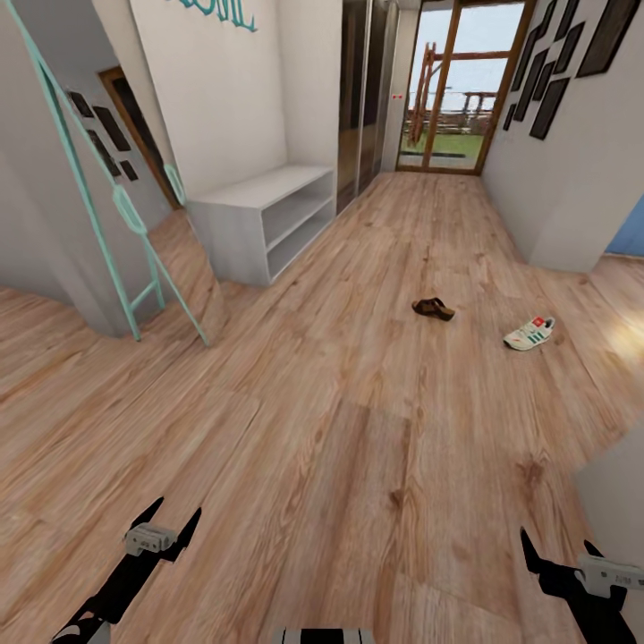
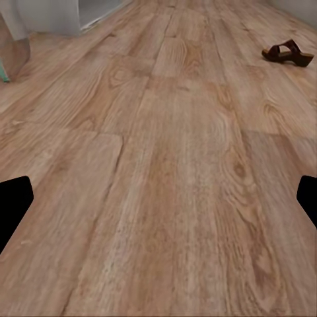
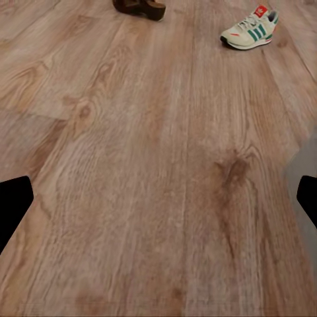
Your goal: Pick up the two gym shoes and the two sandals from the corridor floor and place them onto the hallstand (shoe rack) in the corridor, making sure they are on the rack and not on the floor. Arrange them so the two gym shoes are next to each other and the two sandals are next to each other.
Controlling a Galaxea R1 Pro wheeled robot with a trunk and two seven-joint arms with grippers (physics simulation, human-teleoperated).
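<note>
Corridor floor [image 1: 340,429]: sandal [image 1: 433,309], gym shoe [image 1: 529,334] well ahead of both open end effectors.

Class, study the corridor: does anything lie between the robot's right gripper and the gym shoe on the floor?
Nothing visible does. Bare corridor floor stretches from the right gripper to the gym shoe. The sandal lies off to the shoe's left, outside that path.

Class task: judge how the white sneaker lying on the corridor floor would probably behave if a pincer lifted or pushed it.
The sneaker looks low and flat-soled, so it is unlikely to roll or tip. Its laced upper probably flexes when squeezed. On the smooth plank floor, a push would likely make it slide.
</note>
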